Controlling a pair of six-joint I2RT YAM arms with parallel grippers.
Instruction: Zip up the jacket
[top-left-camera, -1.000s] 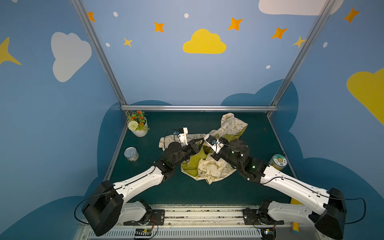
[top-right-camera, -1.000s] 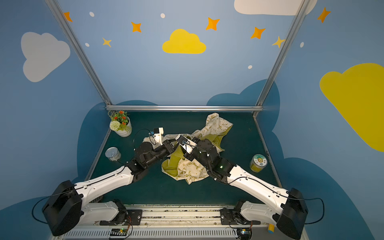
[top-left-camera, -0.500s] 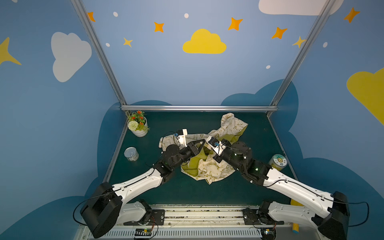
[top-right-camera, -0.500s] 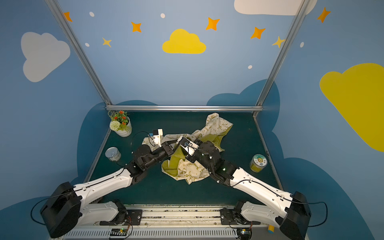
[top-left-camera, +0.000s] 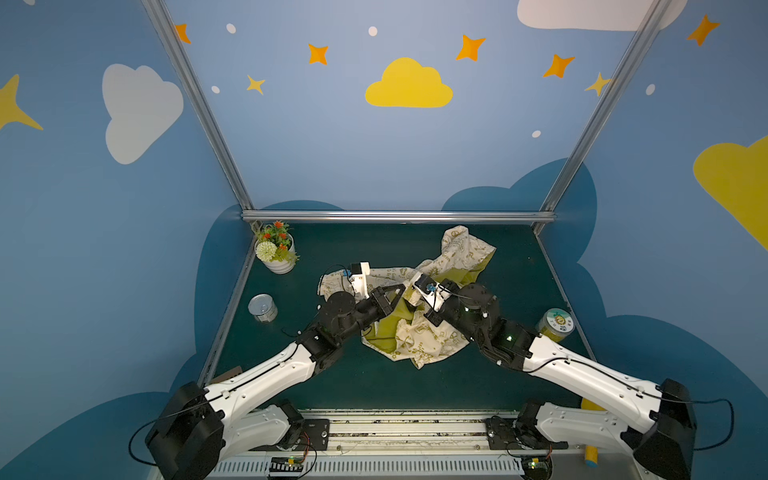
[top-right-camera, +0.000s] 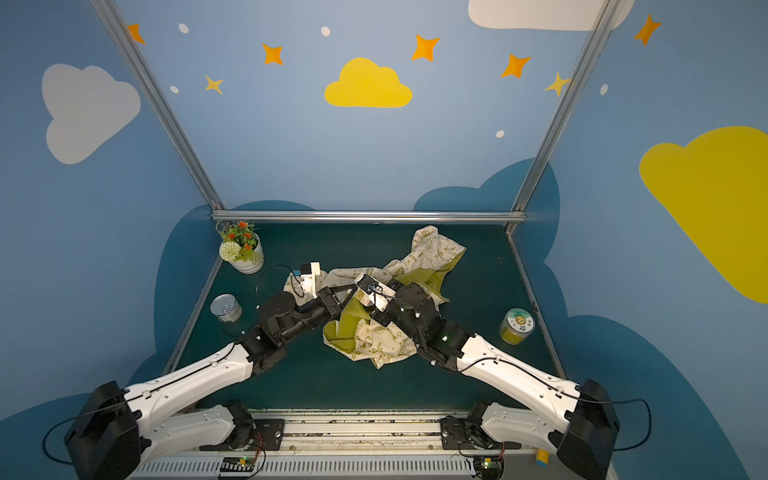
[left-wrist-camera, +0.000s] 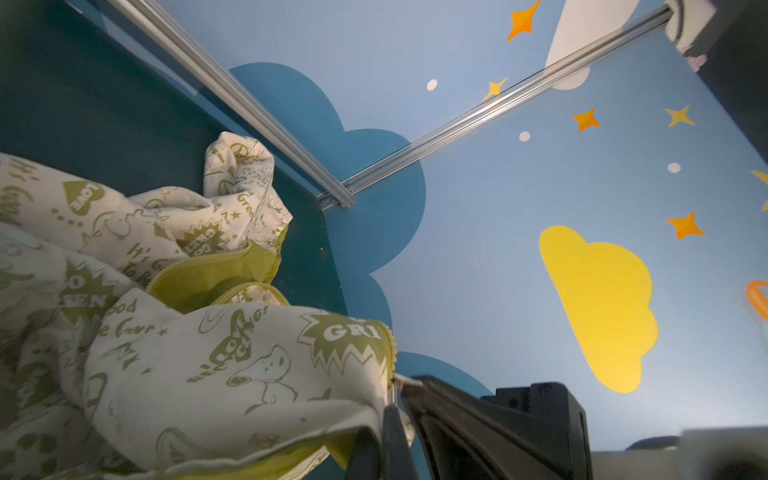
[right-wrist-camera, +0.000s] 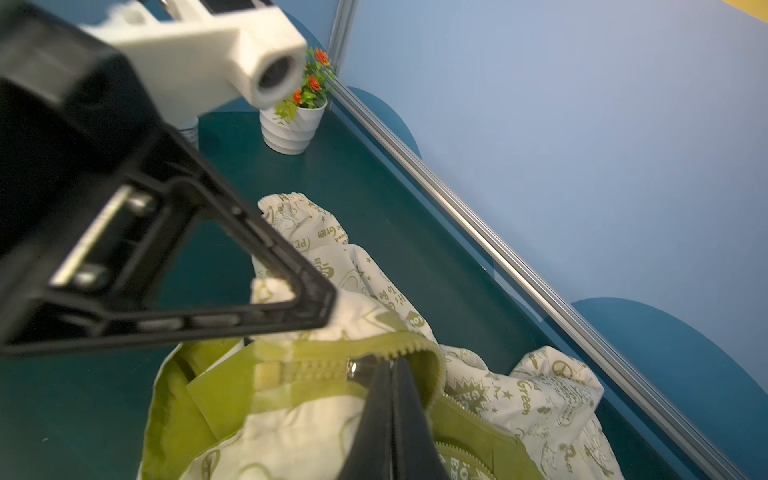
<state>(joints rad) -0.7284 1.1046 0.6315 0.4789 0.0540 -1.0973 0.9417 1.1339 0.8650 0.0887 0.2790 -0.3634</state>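
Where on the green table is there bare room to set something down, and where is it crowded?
Bare: the near table strip in front of the jacket; the far strip between flower pot and jacket. Crowded: around the jacket.

This is a robot test booth in a lab: a left arm (top-left-camera: 266, 374) and a right arm (top-left-camera: 582, 374), both white and black, are bolted to a metal rail (top-left-camera: 407, 428) along the bottom of the frame, with a bare circuit board (top-left-camera: 286, 464) below it. The floor is a dark green mat (top-left-camera: 374, 386) fenced by aluminium bars (top-left-camera: 395, 216), and the walls (top-left-camera: 332, 145) are flat blue panels painted with a yellow cloud (top-left-camera: 409, 85) and stars (top-left-camera: 318, 54), like a stage backdrop. A few props sit on the mat: a potted plant (top-left-camera: 275, 249) at upper left, a tin (top-left-camera: 262, 307) below it, a jar (top-left-camera: 557, 326) at right and a jacket (top-left-camera: 419, 336) in the middle.
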